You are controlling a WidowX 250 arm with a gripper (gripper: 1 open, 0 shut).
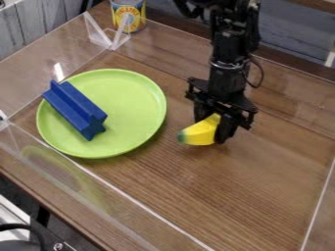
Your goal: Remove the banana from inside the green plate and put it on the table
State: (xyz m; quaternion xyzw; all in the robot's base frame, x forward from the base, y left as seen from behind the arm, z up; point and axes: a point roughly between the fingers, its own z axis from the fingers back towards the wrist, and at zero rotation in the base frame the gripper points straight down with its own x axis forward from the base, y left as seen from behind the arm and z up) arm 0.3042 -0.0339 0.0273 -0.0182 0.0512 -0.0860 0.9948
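The black gripper (217,125) is pointing straight down over the table (249,196), its fingers (237,120) closed around the upper end of the banana (202,131). The banana is sitting between the fingers, with its yellow body sticking out from them toward 8 o'clock and its greenish tip pointing at the green plate (131,98). The banana is lying just outside the plate's rim, at about 4 o'clock from the plate's centre, low against the wood surface; whether it is touching the table cannot be told. A blue block (76,108) is resting inside the plate, toward 9 o'clock of its centre, well apart from the gripper.
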